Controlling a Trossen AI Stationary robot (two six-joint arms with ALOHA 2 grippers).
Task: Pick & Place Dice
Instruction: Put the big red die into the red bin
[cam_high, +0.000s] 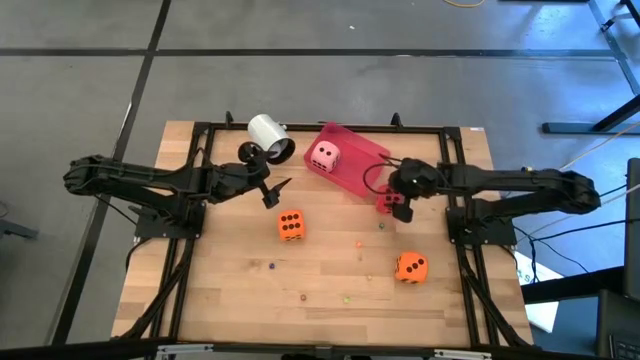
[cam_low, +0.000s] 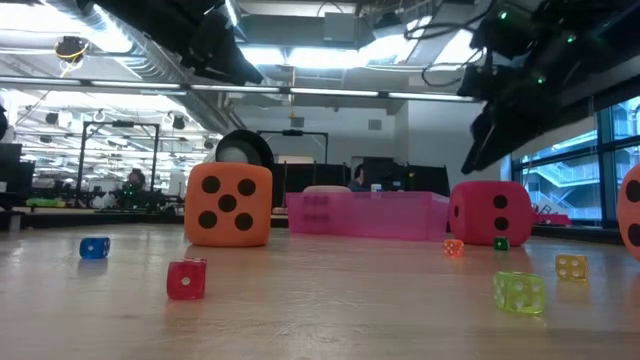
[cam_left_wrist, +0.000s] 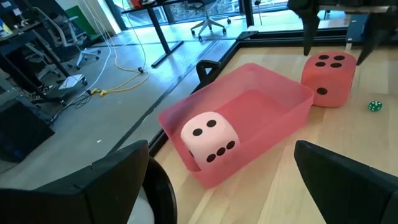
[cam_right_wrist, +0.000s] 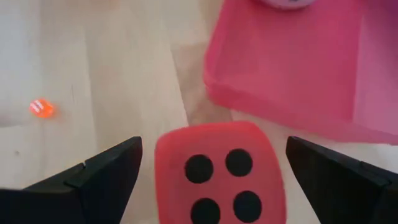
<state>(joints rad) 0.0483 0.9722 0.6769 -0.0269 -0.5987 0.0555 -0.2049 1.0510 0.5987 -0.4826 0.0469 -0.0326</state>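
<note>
Our right gripper (cam_right_wrist: 211, 171) hangs open over the red die (cam_high: 391, 203), right of centre beside the tray (cam_high: 362, 172). The pink die (cam_high: 324, 155) sits inside the tray; our left gripper (cam_high: 273, 189) waits open, upper left.

I see even, bright overhead light on the table (cam_high: 330, 290) with soft shadows. Ceiling strips glare in my low view. The red die (cam_right_wrist: 217, 171) looks blurred close to my right wrist camera.
</note>
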